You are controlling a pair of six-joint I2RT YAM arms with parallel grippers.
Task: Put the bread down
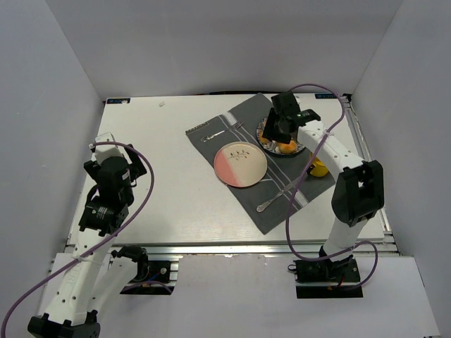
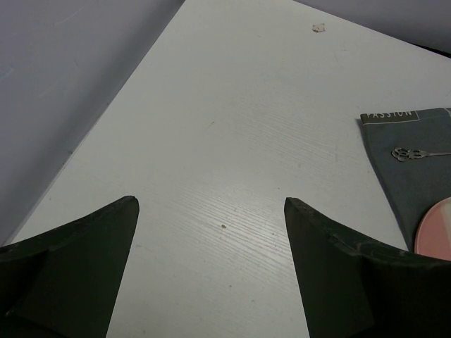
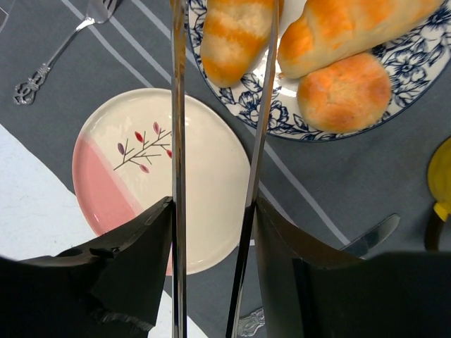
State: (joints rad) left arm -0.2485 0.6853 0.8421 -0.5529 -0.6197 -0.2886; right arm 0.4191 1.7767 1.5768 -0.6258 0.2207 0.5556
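Observation:
The bread [image 3: 229, 35], a ridged golden-orange roll, lies on the blue-patterned plate [image 3: 282, 127]. Beside it are a smoother, longer roll [image 3: 345, 28] and a round orange bun [image 3: 344, 91]. My right gripper [image 3: 211, 204] is shut on metal tongs [image 3: 177, 105]. The two tong arms reach forward on either side of the bread. I cannot tell whether they press on it. In the top view my right gripper [image 1: 282, 130] hovers over that plate [image 1: 299, 149] at the back right. My left gripper [image 2: 211, 204] is open and empty over bare table at the left [image 1: 106, 204].
A pink-and-white plate [image 1: 240, 165] sits on the grey placemat [image 1: 282, 211], left of the bread plate. A fork [image 1: 211, 135] lies on the mat behind it and a knife [image 1: 278, 196] in front. A yellow object [image 1: 318, 169] stands at the mat's right edge.

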